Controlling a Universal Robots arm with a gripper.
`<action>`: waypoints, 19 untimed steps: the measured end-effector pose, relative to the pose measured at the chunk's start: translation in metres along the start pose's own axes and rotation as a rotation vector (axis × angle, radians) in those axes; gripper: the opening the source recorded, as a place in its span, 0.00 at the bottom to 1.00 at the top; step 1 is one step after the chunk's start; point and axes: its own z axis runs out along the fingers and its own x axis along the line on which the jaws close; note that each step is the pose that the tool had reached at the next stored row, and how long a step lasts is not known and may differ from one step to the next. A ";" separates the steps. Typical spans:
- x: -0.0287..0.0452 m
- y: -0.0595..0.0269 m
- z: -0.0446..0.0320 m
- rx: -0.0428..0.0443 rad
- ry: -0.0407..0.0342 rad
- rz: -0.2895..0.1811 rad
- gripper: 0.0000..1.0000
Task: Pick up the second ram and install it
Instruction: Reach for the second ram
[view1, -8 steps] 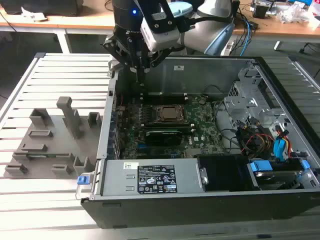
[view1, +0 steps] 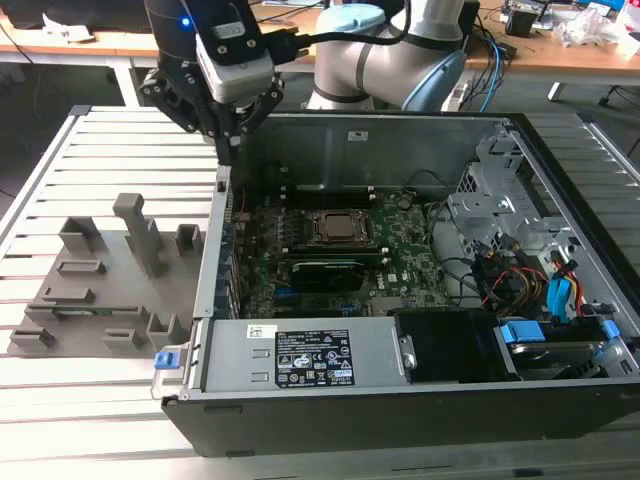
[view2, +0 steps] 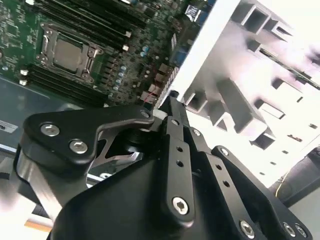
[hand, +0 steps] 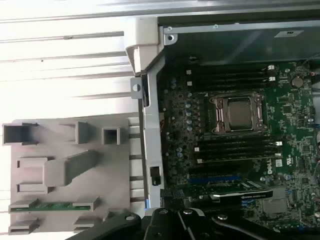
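End effector (view1: 232, 155) pointing down above case wall (view1: 213, 270), second ram (hand: 52, 205) in holder (hand: 30, 190)

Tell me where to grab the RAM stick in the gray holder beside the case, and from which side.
Grip the second ram mid-length, pinching across its two flat faces, coming straight down. In the first wrist view it appears to stand on edge in the gray holder, both ends caught in brackets, so only the middle of its upper edge is free.
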 end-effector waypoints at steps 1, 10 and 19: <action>0.0054 -0.0004 -0.0001 0.0000 0.0001 0.000 0.11; 0.0375 -0.0028 -0.0003 0.0000 0.0000 0.000 0.11; 0.0618 -0.0047 -0.0007 0.0001 0.0001 0.000 0.11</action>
